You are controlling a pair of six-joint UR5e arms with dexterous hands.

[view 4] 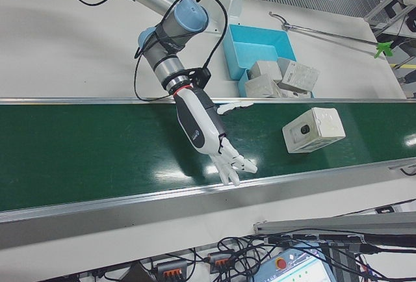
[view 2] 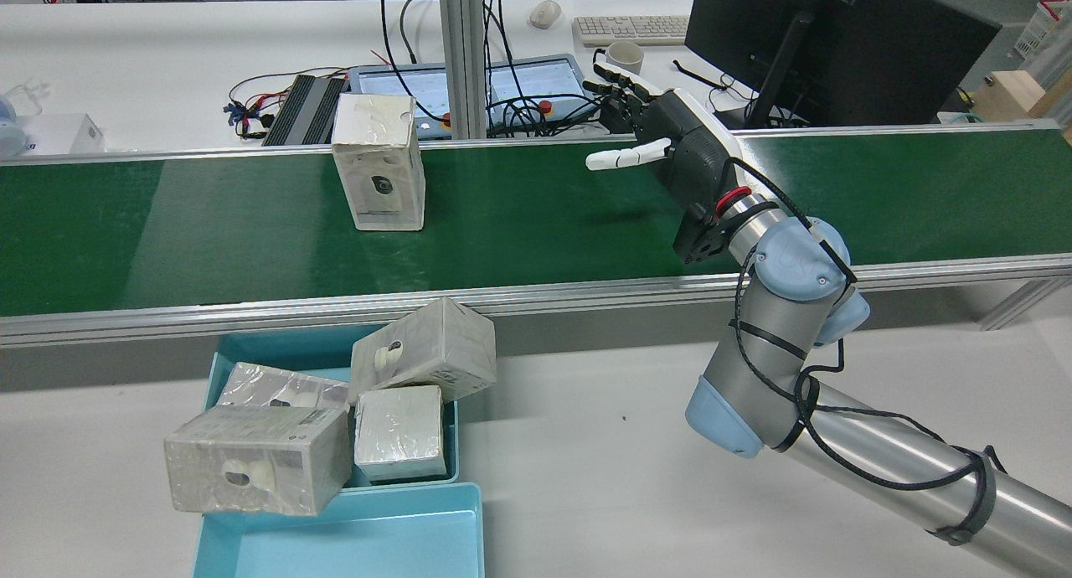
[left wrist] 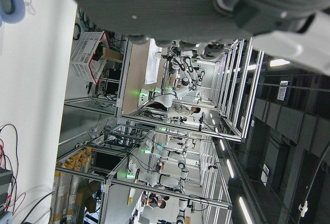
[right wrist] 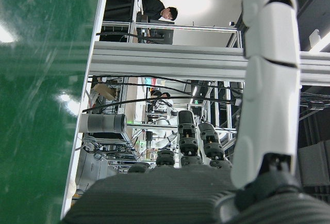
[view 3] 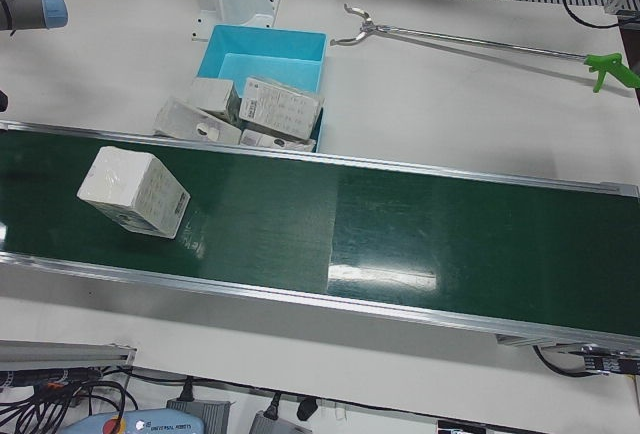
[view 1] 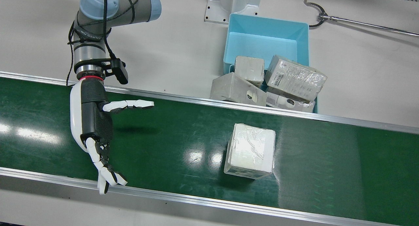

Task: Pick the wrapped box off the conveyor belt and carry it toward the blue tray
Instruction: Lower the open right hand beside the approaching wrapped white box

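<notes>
The wrapped box (view 1: pixel 250 150) stands on the green conveyor belt (view 1: pixel 163 134), also seen in the rear view (view 2: pixel 378 172) and the right-front view (view 4: pixel 312 129). My right hand (view 1: pixel 95 121) hovers over the belt, well to the box's left in the front view, open and empty with fingers spread; it also shows in the rear view (view 2: pixel 678 142). The blue tray (view 1: pixel 268 19) sits beside the belt, past its far rail. The grey palm of my left hand (left wrist: pixel 196 2) shows in its own view, with its fingertips and white thumb.
Several wrapped boxes (view 1: pixel 294 77) are piled at the tray's belt-side end, one leaning over its rim (view 1: pixel 237 90). A long reacher tool (view 1: pixel 360 23) lies on the white table beyond the tray. Aluminium rails (view 1: pixel 196 199) edge the belt.
</notes>
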